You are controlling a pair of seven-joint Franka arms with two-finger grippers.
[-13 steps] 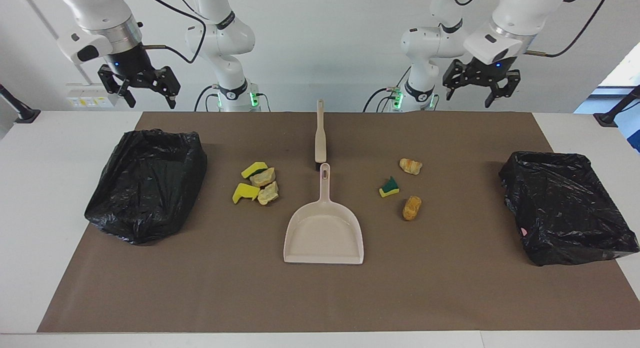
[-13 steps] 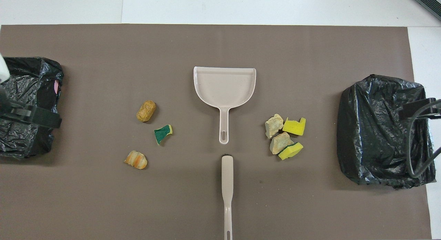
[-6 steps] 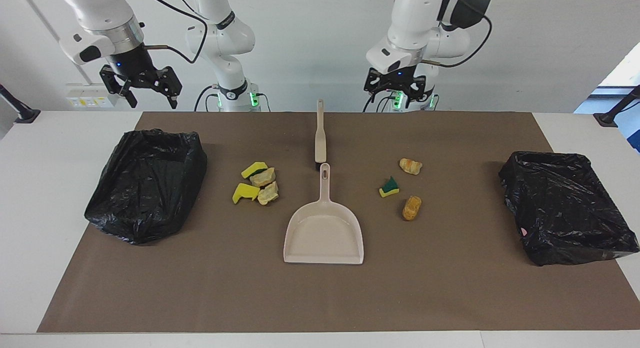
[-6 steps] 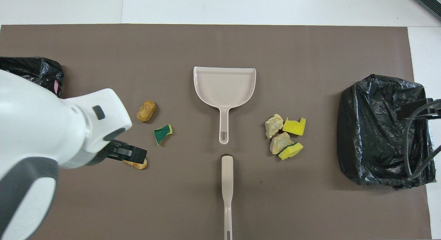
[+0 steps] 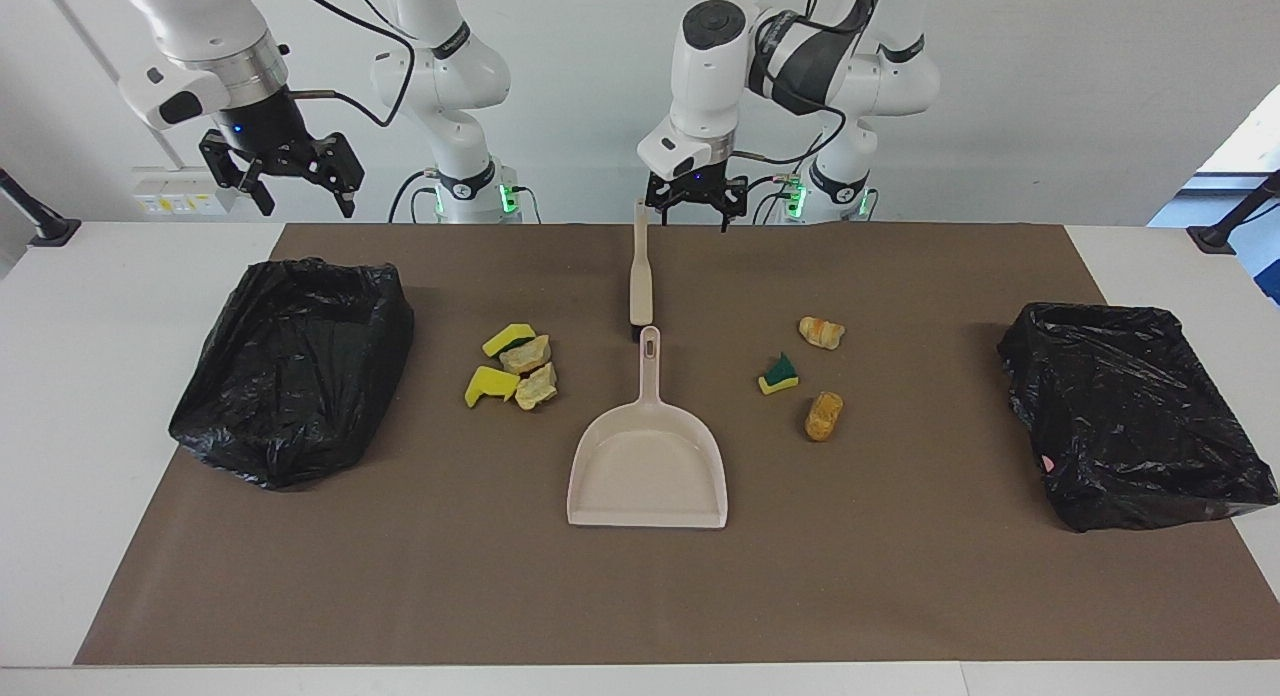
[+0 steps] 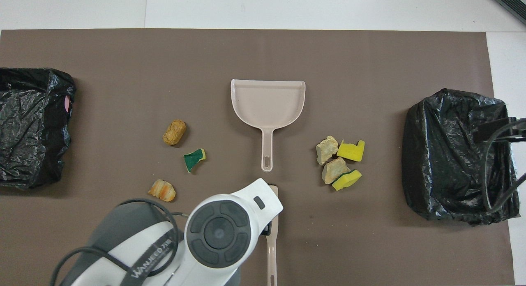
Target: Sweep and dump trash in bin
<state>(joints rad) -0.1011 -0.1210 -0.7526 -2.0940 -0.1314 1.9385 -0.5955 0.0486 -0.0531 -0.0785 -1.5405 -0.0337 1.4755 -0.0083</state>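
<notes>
Since the earlier frame the left gripper (image 5: 687, 198) has swung in from its own end of the table to hang, jaws wide and empty, over the brush (image 5: 640, 276) handle. Right gripper (image 5: 278, 172) waits wide open above the black-bagged bin (image 5: 290, 366). Trash lies in two clusters flanking the dustpan (image 5: 648, 466): four pieces (image 5: 512, 366) toward the right arm's end, three (image 5: 812, 371) toward the left's. Judged light, soft, easily scattered; best swept, with the brush taken mid-handle.
</notes>
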